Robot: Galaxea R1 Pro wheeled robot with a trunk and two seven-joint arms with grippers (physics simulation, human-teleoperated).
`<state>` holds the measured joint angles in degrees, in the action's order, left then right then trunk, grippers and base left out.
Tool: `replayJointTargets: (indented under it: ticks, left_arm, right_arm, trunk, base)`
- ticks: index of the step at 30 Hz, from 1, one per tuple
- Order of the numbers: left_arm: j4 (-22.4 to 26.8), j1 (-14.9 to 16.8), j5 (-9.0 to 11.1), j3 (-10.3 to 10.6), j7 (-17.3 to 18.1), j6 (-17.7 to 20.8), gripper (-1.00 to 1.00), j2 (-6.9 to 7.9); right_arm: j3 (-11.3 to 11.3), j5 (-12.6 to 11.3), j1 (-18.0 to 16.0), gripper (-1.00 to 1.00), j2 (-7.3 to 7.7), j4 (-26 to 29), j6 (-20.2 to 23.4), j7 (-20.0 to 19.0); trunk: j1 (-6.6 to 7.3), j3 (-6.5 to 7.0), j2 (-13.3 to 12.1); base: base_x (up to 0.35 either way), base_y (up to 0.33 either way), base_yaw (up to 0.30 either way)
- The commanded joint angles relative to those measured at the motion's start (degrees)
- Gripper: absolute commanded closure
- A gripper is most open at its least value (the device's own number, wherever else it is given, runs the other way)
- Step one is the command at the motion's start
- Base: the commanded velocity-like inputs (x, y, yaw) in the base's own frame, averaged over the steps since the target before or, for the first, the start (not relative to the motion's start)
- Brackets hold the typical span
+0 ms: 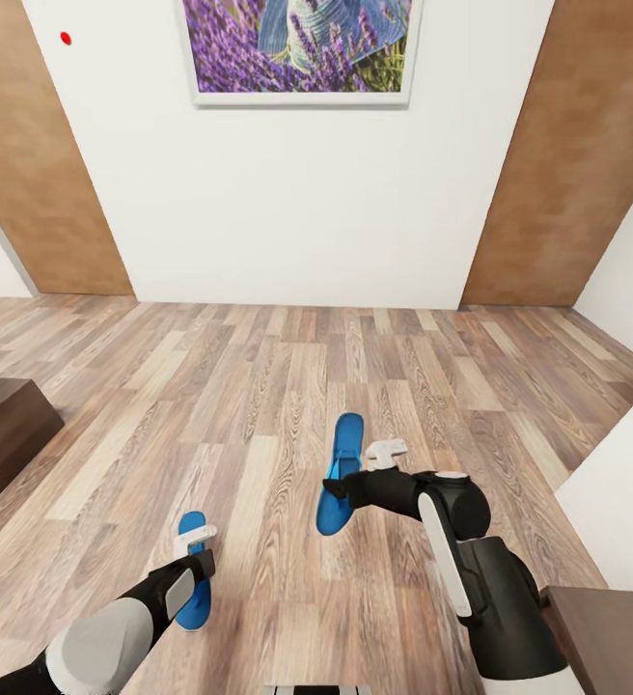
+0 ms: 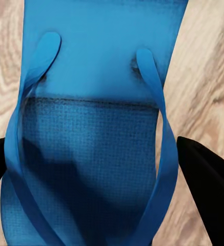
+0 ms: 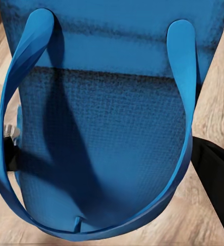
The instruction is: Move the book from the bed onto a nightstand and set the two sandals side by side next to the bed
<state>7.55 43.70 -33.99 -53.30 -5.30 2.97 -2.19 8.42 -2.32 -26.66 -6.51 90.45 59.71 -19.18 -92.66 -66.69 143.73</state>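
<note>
Two bright blue sandals are in view over the wood-plank floor. One sandal lies lengthwise in the middle, with my right gripper shut across its width; in the right wrist view this sandal fills the frame, a dark finger against its edge. The other sandal is at the lower left. My left gripper is shut across it, and black fingers flank the sandal close above the floor. A white wall corner shows at the right edge. The book is out of view.
A dark brown wooden piece of furniture juts in at the left edge, and another dark wooden top sits at the lower right beside the white wall corner. A white wall with a lavender picture and brown panels stands ahead across open floor.
</note>
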Motion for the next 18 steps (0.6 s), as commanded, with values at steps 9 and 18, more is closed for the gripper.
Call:
replayJointTargets:
  ticks: [9,18]
  left_arm:
    - [-0.01,0.56,-0.50,-0.22,-0.32,0.37,1.00,-0.04]
    - [-0.05,0.44,-0.55,-0.22,-0.23,-0.22,1.00,-0.03]
  right_arm:
    - [-0.07,-0.18,0.49,1.00,0.99,0.15,0.29,0.11]
    - [0.01,-0.23,0.55,1.00,1.21,0.14,0.29,0.05]
  trunk:
    - [0.24,1.95,-0.11]
    - [0.47,3.95,-0.23]
  base:
    - [0.000,0.000,0.000]
    - [0.000,0.000,0.000]
